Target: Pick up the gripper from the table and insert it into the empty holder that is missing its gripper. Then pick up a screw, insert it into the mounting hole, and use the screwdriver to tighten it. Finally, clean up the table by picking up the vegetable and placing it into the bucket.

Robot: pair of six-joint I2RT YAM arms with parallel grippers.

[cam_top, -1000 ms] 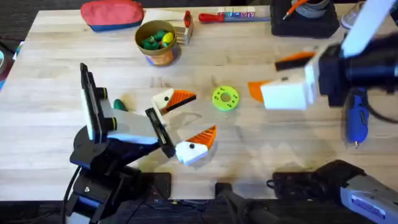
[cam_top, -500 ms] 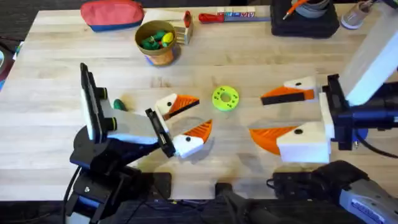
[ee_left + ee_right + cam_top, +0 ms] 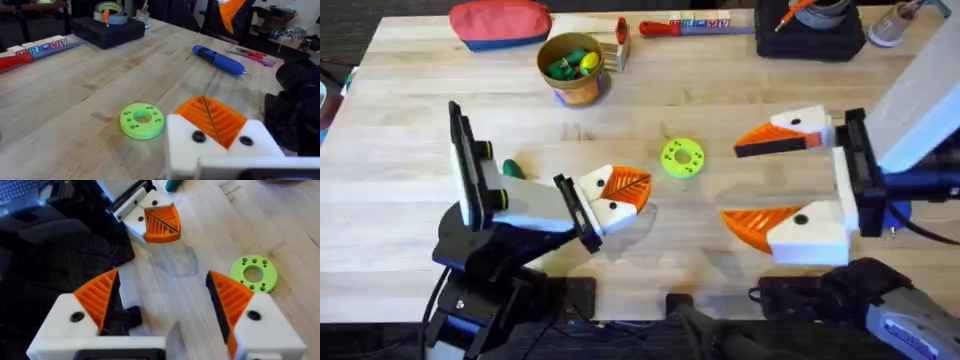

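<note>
Two hands [image 3: 618, 190] [image 3: 775, 180], one green disc [image 3: 682, 158]

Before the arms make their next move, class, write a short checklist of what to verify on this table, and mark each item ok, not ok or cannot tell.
1. Right gripper open for a pick: ok, its jaws stand wide apart.
2. Left gripper open: not ok, its orange pads are pressed together.
3. Screwdriver free to grasp: ok, it lies alone on the table.
4. Vegetable in the bucket: not ok, it lies on the table beside the left arm.
5. Bucket upright: ok, it stands mouth up at the far side.
</note>
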